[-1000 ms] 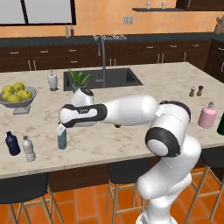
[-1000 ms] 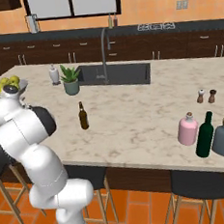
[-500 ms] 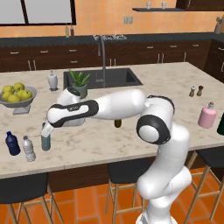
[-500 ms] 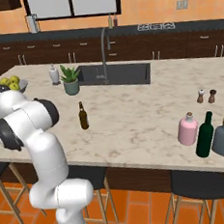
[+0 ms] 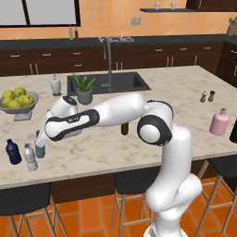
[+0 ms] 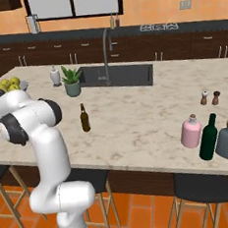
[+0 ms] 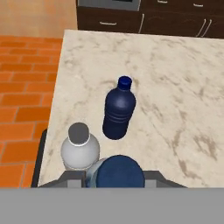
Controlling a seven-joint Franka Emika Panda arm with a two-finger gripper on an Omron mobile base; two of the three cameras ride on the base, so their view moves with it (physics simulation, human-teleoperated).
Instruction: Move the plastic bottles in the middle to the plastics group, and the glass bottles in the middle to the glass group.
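The teal bottle (image 5: 40, 150) is held in the jaws, which are closed narrowly on it just below its blue cap, and it is seen at the far left end of the tabletop (image 5: 185, 88). In the hand view its cap (image 7: 120, 171) sits between the finger tips at 6 o'clock. The clear bottle (image 7: 79, 150) stands just beside it at about 10 o'clock, and the navy bottle (image 7: 119, 113) at 12 o'clock, slightly further on. The bottle is kept upright and gripped high, probably so that it can be set down among its neighbours without knocking them (the gap to the clear one looks tight). Whether its base is already on the tabletop cannot be told.

Elsewhere, the brown bottle (image 6: 85, 118) is left in the middle of the tabletop, and the pink bottle (image 6: 191, 132) stands just beside the green bottle (image 6: 207, 138) at the right end. A release here is judged to be the next step, then the brown bottle is to be fetched.
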